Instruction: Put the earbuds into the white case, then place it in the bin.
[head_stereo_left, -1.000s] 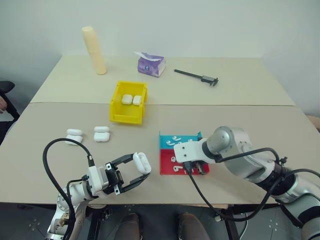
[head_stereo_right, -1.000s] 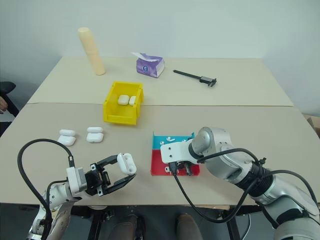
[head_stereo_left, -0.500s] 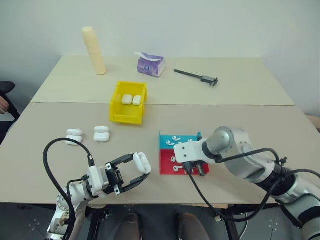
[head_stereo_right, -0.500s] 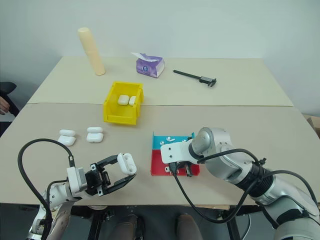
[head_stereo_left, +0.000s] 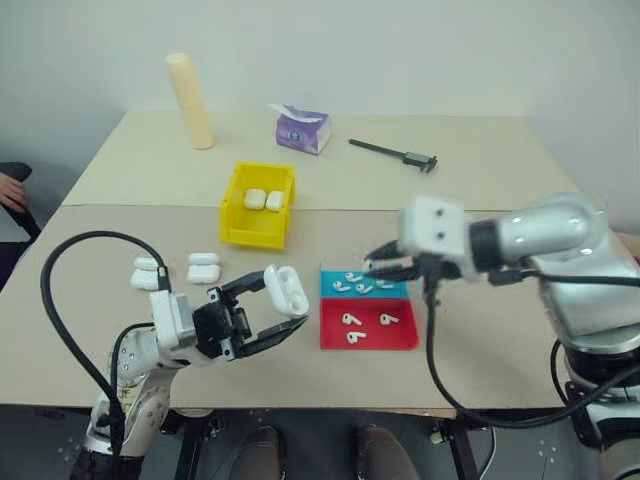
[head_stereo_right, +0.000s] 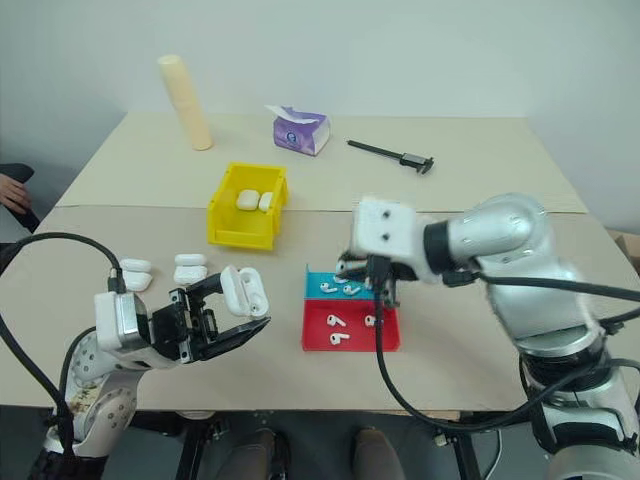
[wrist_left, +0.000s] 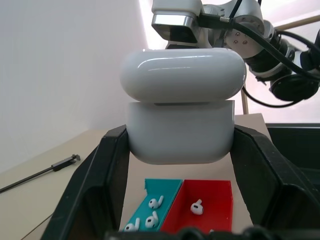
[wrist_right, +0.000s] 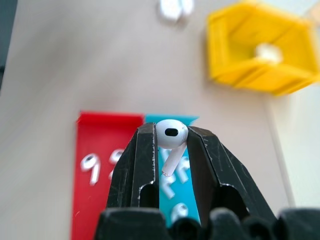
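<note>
My left gripper (head_stereo_left: 283, 306) is shut on a white case (head_stereo_left: 287, 290) with its lid flipped up, held above the table's front left. In the left wrist view the case (wrist_left: 182, 125) sits between the two black fingers. My right gripper (head_stereo_left: 370, 263) hovers above the blue-and-red tray (head_stereo_left: 402, 338) and points left toward the case. It is shut on one earbud (wrist_right: 171, 134), stem down. Several more earbuds (head_stereo_left: 350, 320) lie in the tray. The yellow bin (head_stereo_left: 235, 215) stands behind, with two closed cases (head_stereo_left: 264, 200) inside.
Open white cases (head_stereo_left: 203, 268) lie on the table left of the tray. At the back stand a cream cylinder (head_stereo_left: 190, 102), a purple tissue pack (head_stereo_left: 302, 130) and a black caliper (head_stereo_left: 393, 152). A person's hand (head_stereo_left: 12, 190) shows at the left edge.
My right gripper has risen off the red half of the tray with an earbud and turned to point left. My left gripper has lifted the open case a little.
</note>
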